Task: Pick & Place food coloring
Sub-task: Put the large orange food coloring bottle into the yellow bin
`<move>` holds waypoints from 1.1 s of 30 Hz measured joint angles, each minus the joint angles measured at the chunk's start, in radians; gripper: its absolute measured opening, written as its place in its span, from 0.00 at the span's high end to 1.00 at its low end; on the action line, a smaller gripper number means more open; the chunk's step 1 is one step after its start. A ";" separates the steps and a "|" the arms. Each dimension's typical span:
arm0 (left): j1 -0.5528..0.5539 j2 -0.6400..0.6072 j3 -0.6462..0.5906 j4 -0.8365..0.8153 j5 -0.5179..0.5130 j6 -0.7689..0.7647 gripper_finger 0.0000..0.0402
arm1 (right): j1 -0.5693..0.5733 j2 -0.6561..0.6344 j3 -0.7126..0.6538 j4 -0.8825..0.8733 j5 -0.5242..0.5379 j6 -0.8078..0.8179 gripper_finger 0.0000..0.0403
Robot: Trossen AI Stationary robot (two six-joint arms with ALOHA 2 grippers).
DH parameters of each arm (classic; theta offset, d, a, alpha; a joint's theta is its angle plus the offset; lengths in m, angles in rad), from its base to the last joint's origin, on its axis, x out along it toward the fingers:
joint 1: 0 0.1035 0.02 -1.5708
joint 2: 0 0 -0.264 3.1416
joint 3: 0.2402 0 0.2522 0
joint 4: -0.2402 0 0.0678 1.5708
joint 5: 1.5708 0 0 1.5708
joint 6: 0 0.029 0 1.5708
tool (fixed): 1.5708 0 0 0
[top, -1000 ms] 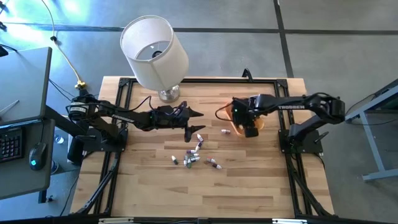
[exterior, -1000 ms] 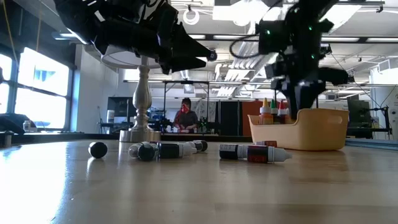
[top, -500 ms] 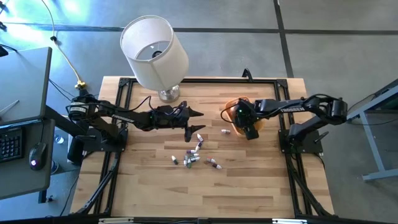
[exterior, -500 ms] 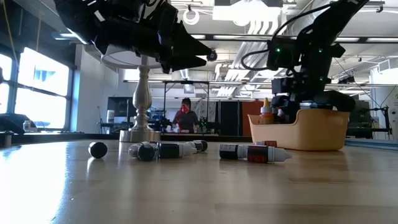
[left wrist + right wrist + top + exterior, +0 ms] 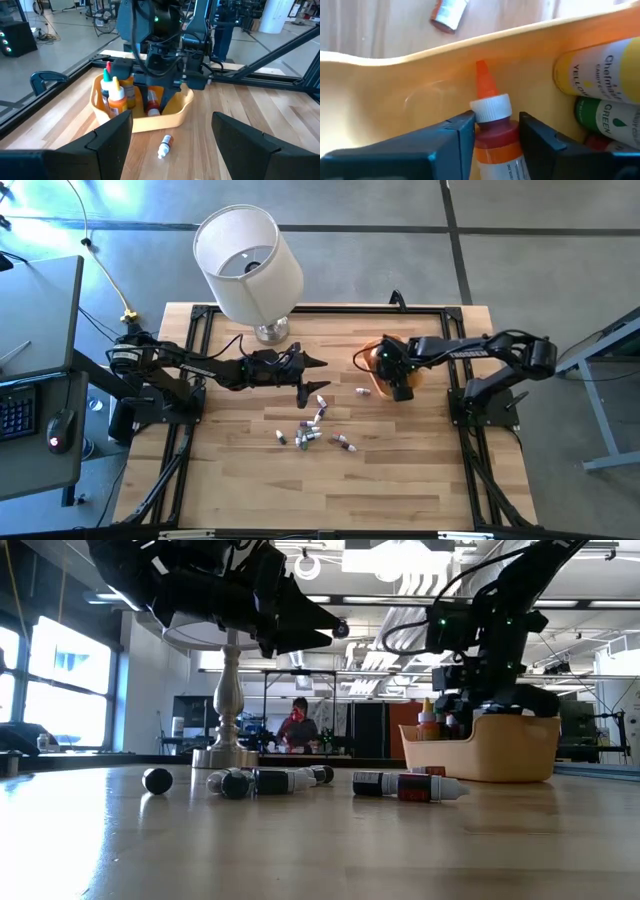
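1. The lamp [image 5: 250, 268] stands at the table's [image 5: 400, 480] far edge, left of centre; its wide shade overhangs the boards there and its base [image 5: 225, 755] blocks that spot.
2. The left gripper [image 5: 305, 380] hangs with fingers spread above the loose bottles [image 5: 312, 430] mid-table, closing off the way down onto them from the lamp side.
3. The orange bowl [image 5: 175, 112] is crowded: upright bottles [image 5: 114, 95] along one side and the right gripper [image 5: 492, 135] inside, its fingers either side of an orange-capped bottle [image 5: 492, 120].
4. One bottle [image 5: 164, 146] lies alone just beside the bowl.
5. The nearest third of the table is bare wood.
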 joint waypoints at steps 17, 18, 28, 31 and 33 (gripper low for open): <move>0.000 0.000 0.000 -0.034 0.001 0.004 0.33 | 0.005 -0.013 0.173 -0.142 0.003 0.218 0.86; 0.000 0.000 0.000 -0.038 0.001 0.004 0.33 | 0.005 -0.007 0.168 -0.154 0.004 0.226 0.84; 0.000 0.000 0.000 -0.046 0.003 0.004 0.33 | -0.009 0.072 0.131 -0.071 0.107 0.233 0.58; 0.000 0.000 0.000 -0.047 0.003 0.004 0.33 | -0.028 0.098 0.132 -0.035 0.116 0.230 0.53; 0.000 0.000 0.000 -0.047 0.003 0.004 0.33 | -0.041 0.104 0.132 -0.036 0.111 0.231 0.51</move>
